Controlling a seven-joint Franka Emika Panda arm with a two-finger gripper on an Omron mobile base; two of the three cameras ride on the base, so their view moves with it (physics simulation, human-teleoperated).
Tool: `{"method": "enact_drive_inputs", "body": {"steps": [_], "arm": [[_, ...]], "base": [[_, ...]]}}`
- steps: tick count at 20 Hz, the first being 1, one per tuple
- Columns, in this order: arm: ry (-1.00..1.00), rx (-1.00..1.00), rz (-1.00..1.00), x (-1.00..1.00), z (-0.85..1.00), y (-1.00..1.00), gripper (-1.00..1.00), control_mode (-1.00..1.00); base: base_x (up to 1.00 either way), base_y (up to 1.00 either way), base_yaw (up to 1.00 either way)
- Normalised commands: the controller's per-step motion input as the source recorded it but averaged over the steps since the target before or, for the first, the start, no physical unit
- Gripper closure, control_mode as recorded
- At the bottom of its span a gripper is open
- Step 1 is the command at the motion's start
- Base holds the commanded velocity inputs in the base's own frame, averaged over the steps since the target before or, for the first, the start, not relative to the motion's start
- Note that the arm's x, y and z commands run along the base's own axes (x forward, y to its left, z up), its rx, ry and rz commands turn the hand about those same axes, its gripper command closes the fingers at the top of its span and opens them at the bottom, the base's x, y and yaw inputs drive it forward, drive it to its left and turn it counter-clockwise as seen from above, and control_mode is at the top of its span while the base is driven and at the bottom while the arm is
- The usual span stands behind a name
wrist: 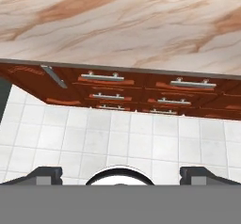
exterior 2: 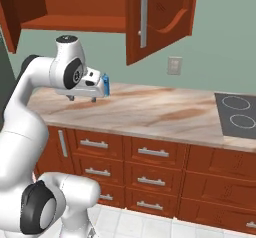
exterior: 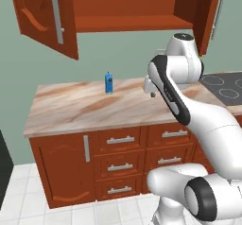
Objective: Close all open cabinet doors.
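Both cabinet doors of the upper cabinet stand open. In the left base view the left door (exterior: 47, 16) swings out toward me with its silver bar handle, and the right door (exterior: 210, 11) hangs open at the far right. From the right base view, the right door (exterior 2: 155, 17) juts out over the counter and the left door (exterior 2: 10, 19) sits at the frame's edge. My gripper (exterior: 152, 93) (exterior 2: 82, 98) hovers over the floor in front of the counter, well below the doors, pointing down. It is open with nothing between its fingertips (wrist: 44, 173).
A small blue bottle (exterior: 108, 83) (exterior 2: 105, 84) stands on the counter just behind the hand. A black cooktop (exterior: 227, 84) (exterior 2: 237, 114) lies to the right. Drawer fronts (exterior: 120, 140) run under the counter, and a wall outlet (exterior 2: 174, 65) sits above it.
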Motion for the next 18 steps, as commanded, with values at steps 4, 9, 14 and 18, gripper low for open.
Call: {"method": "enact_drive_inputs", "body": {"steps": [4, 9, 14, 18], "arm": [[0.00, 0.00, 0.00, 0.00, 0.00, 0.00, -1.00, 1.00], [0.00, 0.00, 0.00, 0.00, 0.00, 0.00, -1.00, 1.00], [0.00, 0.00, 0.00, 0.00, 0.00, 0.00, -1.00, 1.00], [0.00, 0.00, 0.00, 0.00, 0.00, 0.00, -1.00, 1.00]], "base": [[0.58, 0.27, 0.00], [0.44, 0.47, -0.03], [0.38, 0.40, -0.04], [0.36, 0.11, -0.02]]}}
